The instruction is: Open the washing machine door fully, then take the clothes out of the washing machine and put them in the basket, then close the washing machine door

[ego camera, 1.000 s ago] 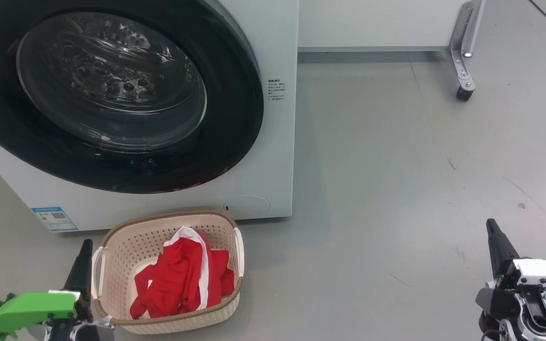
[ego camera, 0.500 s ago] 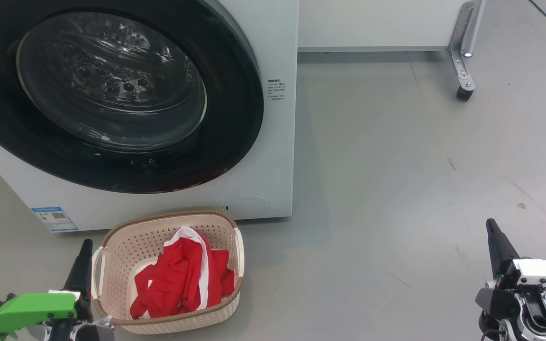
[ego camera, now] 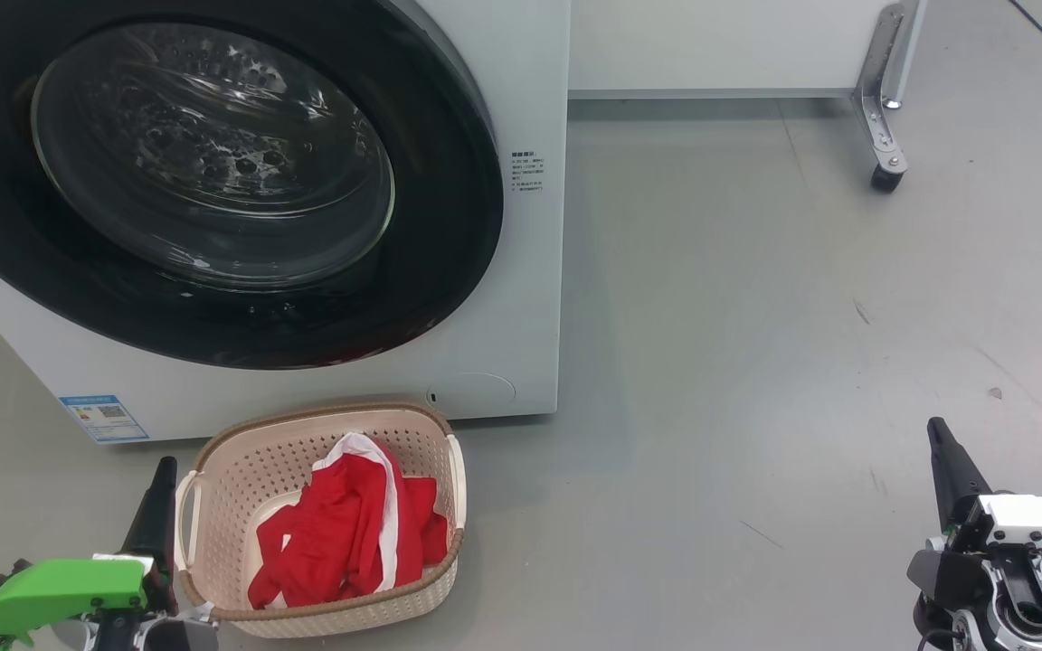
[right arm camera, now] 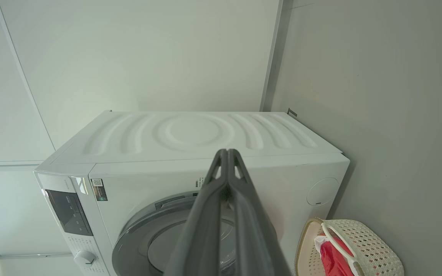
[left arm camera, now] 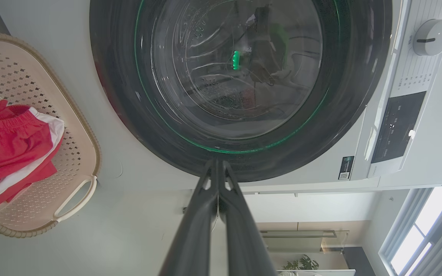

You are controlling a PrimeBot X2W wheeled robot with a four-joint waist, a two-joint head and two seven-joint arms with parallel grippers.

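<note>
The washing machine [ego camera: 521, 298] fills the upper left of the head view, and its door [ego camera: 213, 181], black-rimmed with a glass bowl, lies flush against the front. Red clothes [ego camera: 349, 533] with white trim lie in the cream basket [ego camera: 241, 470] on the floor just before the machine. My left gripper [ego camera: 159, 475] is shut and empty beside the basket's left handle. Far off at the lower right, my right gripper [ego camera: 939, 436] is shut and empty. The left wrist view shows the door [left arm camera: 240, 76], basket [left arm camera: 79, 161] and clothes [left arm camera: 10, 145]. The right wrist view shows the machine [right arm camera: 190, 153] and basket [right arm camera: 374, 245].
Grey floor [ego camera: 756, 362] spreads to the right of the machine. A white cabinet on a metal caster leg [ego camera: 883, 117] stands at the back right. A blue label sticker [ego camera: 103, 417] sits low on the machine's front.
</note>
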